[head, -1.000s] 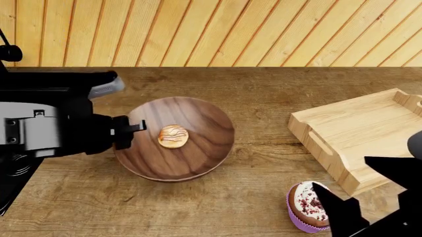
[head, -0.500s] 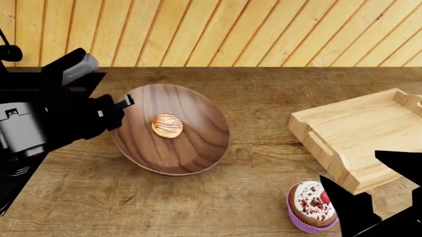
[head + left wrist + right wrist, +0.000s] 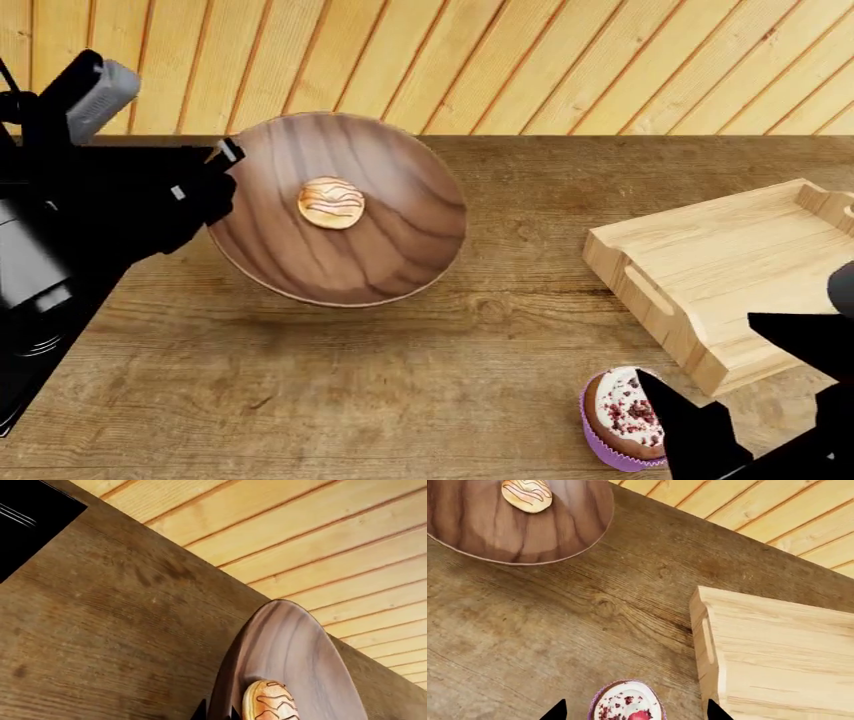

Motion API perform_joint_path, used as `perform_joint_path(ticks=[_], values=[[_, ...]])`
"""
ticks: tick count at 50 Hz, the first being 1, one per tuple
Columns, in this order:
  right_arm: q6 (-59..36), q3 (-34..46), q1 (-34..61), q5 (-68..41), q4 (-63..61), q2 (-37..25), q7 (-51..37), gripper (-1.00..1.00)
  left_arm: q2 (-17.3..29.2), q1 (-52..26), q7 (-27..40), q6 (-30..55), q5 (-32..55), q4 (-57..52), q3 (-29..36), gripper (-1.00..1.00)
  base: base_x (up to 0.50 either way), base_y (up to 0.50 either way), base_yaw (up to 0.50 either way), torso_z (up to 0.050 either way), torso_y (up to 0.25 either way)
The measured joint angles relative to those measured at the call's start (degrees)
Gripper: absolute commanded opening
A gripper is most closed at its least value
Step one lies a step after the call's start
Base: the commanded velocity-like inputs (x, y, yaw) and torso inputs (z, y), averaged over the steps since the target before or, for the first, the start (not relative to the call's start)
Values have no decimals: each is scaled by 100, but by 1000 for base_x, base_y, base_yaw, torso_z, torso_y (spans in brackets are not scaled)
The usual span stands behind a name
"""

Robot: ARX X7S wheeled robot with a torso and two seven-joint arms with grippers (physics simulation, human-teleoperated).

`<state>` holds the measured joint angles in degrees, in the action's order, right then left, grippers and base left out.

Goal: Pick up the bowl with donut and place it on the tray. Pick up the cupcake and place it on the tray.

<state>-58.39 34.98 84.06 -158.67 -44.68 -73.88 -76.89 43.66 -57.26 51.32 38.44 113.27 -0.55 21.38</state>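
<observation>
Lifted clear of the table (image 3: 441, 390) now, the bowl (image 3: 360, 240) rides higher and further back than it did a moment ago, when it was only tipping up off the wood; its far edge now overlaps the plank wall (image 3: 534, 60) in the head view. The left gripper (image 3: 214, 170) is pinched on the bowl's left rim, and in the left wrist view two dark fingertips (image 3: 199, 711) straddle that rim at the lower edge of the picture. The bowl is tilted, its open face turned toward the robot, with a faint shadow on the tabletop beneath it. The donut (image 3: 331, 203) sits inside, near the middle of the bowl, its dark drizzle stripes plain to see.

Over on the other side, the right gripper (image 3: 635, 711) hangs just above the cupcake (image 3: 627, 704), fingers spread wide to either side of it and touching nothing. The cupcake stands upright on the table in its purple wrapper, white frosting and red cherry on top, close to the near corner of the tray (image 3: 747, 280). The tray rests flat on the table at the right, well apart from the raised bowl, one handle slot facing the cupcake.
</observation>
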Motion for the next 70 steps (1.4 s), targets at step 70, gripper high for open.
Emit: perform_joint_path(ticks=[70], values=[[477, 1866, -1067, 1276, 270, 619, -209, 100, -135, -2, -85, -355, -156, -32, -101, -100, 0, 0, 0, 0, 0]])
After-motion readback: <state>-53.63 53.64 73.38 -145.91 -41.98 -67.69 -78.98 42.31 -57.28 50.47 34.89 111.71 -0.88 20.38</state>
